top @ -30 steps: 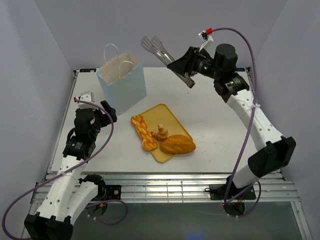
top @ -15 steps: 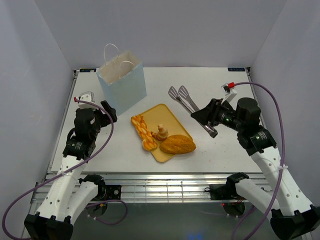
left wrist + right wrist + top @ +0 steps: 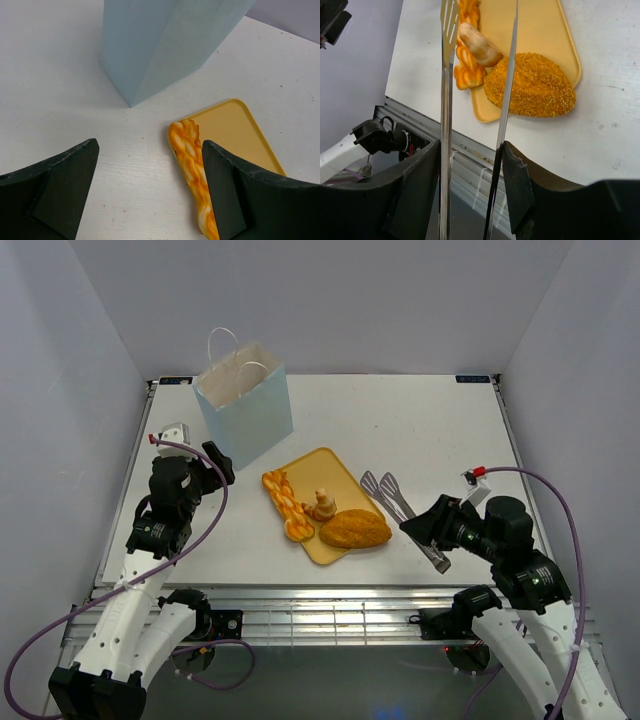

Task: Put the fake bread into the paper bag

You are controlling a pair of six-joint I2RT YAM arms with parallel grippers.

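Observation:
The pale blue paper bag (image 3: 245,405) (image 3: 165,40) stands upright at the back left. Fake bread lies on the yellow tray (image 3: 330,470) (image 3: 530,25): a golden loaf (image 3: 355,529) (image 3: 532,85), a small tan piece (image 3: 321,505) (image 3: 479,45) and an orange braid (image 3: 283,502) (image 3: 192,165) along the tray's left edge. My right gripper (image 3: 430,528) (image 3: 470,185) holds long metal tongs (image 3: 398,500) (image 3: 445,75), well above the table at the front right; their tips lie just right of the tray and hold nothing. My left gripper (image 3: 215,462) (image 3: 150,190) stands open near the bag's front corner, empty.
The table's front edge (image 3: 460,145) and metal rail run just below the tray. Grey walls close in the table on three sides. The left arm's cable (image 3: 215,510) loops beside it.
My right arm has swung down from high near the bag to the front right, bringing the tongs lower, but still well above the table. The left arm has not moved.

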